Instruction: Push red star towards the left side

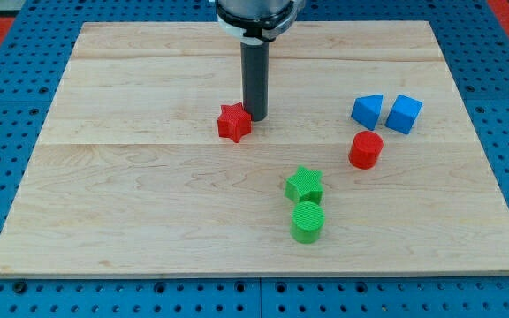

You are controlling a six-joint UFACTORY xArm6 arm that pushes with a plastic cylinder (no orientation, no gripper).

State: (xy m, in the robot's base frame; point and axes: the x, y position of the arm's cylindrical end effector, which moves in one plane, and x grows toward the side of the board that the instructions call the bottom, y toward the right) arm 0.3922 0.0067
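The red star (233, 122) lies on the wooden board (131, 177), a little left of the middle and toward the view's top. My tip (256, 117) stands just to the star's right, touching or nearly touching its right edge. The dark rod rises straight up from there to the arm at the view's top.
Two blue blocks (368, 110) (404, 114) sit side by side at the view's right, with a red cylinder (366, 149) just below them. A green star (305, 185) and a green cylinder (307, 221) sit close together below the middle. Blue pegboard surrounds the board.
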